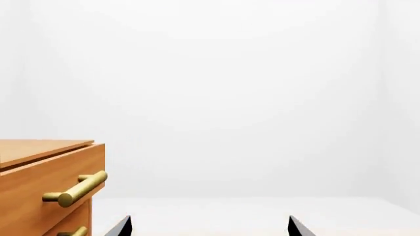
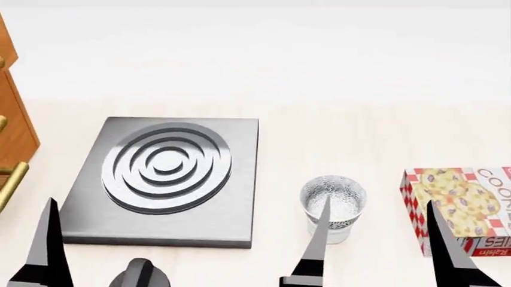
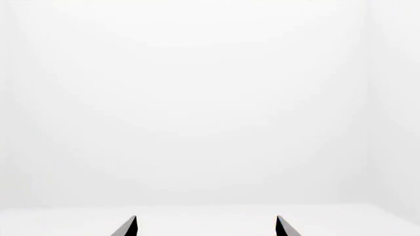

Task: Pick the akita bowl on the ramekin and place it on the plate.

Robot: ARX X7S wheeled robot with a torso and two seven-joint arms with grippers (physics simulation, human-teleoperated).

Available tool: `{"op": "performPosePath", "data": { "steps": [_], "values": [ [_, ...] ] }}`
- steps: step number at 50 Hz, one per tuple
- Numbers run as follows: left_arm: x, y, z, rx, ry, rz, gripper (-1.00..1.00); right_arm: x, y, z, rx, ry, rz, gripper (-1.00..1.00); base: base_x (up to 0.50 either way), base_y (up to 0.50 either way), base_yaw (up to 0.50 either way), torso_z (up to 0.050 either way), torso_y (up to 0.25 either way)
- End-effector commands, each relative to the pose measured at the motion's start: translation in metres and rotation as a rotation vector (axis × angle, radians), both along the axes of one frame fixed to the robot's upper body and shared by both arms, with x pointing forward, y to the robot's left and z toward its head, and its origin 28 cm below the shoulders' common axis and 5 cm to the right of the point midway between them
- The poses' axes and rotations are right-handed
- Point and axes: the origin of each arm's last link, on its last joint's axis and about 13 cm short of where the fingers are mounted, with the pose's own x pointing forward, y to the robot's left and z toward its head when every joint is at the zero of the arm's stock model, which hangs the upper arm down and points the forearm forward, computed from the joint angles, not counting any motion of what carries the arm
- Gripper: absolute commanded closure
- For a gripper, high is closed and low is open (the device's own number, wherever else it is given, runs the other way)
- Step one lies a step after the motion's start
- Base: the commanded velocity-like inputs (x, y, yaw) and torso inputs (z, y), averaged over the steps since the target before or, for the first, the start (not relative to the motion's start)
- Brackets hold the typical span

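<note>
A: Akita bowl (image 2: 334, 197), where?
B: Nested on the ramekin (image 2: 341, 237), on the pale counter (image 2: 359, 137), between the grey burner slab (image 2: 167, 179) and the cookie box (image 2: 459, 209). Upright, white inside, speckled outside.
A: Nearest gripper?
B: Right gripper (image 2: 383, 254), low in the head view. Fingers (image 2: 318, 239) spread wide, nothing between them. Inner finger overlapping the bowl in that view, but probably above and short of it rather than touching. Hard to tell for sure.
A: Left gripper (image 2: 92, 266)?
B: Spread too, and empty, near the wooden drawer unit (image 1: 46, 182) with brass handles (image 1: 75, 189). Best left parked.
A: Plate?
B: Not visible in any view. Worth finding before lifting anything.
A: Step in hand, then?
B: The reach, judging by the layout. Shift the right gripper toward the robot's left to bring the bowl's rim between the fingers. Descend straight, then pinch one wall of the bowl, one finger inside and one outside, above the ramekin's lip. Avoid catching the ramekin as well.
A: Risks?
B: Dragging the ramekin up with the bowl, or tipping the stack. Lift vertically and slowly, checking for separation before travelling. No help from the wrist views: only blank white and fingertips, plus the drawer unit in the left one.
</note>
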Motion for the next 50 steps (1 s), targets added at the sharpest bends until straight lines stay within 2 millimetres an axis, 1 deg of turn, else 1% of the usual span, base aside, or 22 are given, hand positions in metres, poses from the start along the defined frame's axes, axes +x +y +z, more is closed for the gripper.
{"op": "performPosePath", "data": {
  "steps": [1, 13, 14, 16, 17, 18, 22, 50],
  "values": [
    [-0.0011, -0.0002, 0.0005, -0.003, -0.001, -0.009, -1.0, 0.0004, 0.0, -0.0004, 0.001, -0.004, 0.004, -1.0, 0.0, 0.0, 0.0, 0.05, 0.0],
    [-0.002, 0.0001, 0.0015, -0.003, -0.015, -0.01, -1.0, 0.0005, -0.0001, -0.0004, -0.003, -0.003, 0.005, -1.0, 0.0, 0.0, 0.0, 0.05, 0.0],
    [-0.0029, 0.0003, 0.0013, -0.01, -0.041, -0.009, -1.0, 0.0008, -0.0003, -0.0009, -0.004, -0.002, 0.003, -1.0, 0.0, 0.0, 0.0, 0.027, 0.0],
    [-0.0024, 0.0008, 0.0018, -0.01, -0.035, -0.006, -1.0, 0.0007, -0.0001, -0.0009, -0.004, -0.001, 0.004, -1.0, 0.0, 0.0, 0.0, 0.0, 0.0],
    [-0.0014, 0.0008, 0.0004, 0.034, -0.034, 0.012, -1.0, 0.0008, 0.0, -0.0011, -0.004, -0.001, 0.005, -1.0, 0.0, 0.0, 0.0, 0.0, 0.0],
    [-0.0014, 0.0014, 0.0006, -0.013, -0.024, -0.007, -1.0, 0.0009, 0.0, -0.0013, -0.003, 0.001, 0.004, -1.0, 0.0, 0.0, 0.0, 0.0, -0.115],
    [0.0001, 0.0015, 0.0005, 0.008, -0.026, 0.005, -1.0, 0.001, -0.0003, -0.0017, -0.003, 0.002, 0.001, -1.0, 0.0, 0.0, 0.0, 0.0, -0.25],
    [-0.0021, 0.0017, -0.0005, 0.006, -0.019, 0.006, -1.0, 0.0011, 0.0007, -0.003, -0.007, 0.007, 0.0, -1.0, 0.0, 0.0, 0.0, 0.0, -0.25]
  ]
}}
